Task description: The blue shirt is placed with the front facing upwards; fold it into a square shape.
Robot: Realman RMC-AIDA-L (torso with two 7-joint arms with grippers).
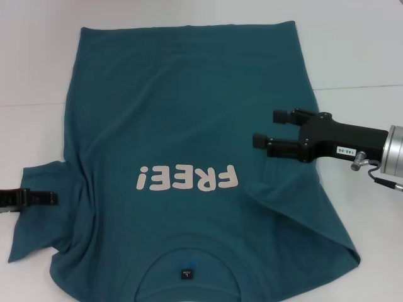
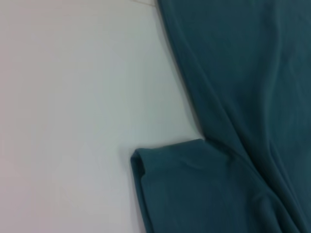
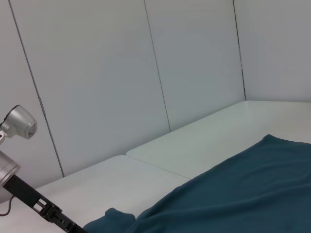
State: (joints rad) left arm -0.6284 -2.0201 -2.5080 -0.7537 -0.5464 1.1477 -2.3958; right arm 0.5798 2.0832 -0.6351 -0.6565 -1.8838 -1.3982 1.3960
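While the blue shirt (image 1: 189, 145) is lying face up on the white worktop (image 1: 352, 50), its collar is running off the near edge. The left end effector (image 1: 53, 199), mostly cut off, is touching one sleeve, grip unclear. The right end effector (image 1: 267, 129) is hovering open, holding nothing. Pale wall panels (image 3: 121, 73) are standing behind.

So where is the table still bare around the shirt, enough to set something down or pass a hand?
Bare table runs along the shirt's left edge above the left sleeve, and past the blue shirt on the right, beyond the hem corner. The centre is covered. The right gripper, jaws open, hovers over the shirt's right side; the left gripper sits at the left sleeve.
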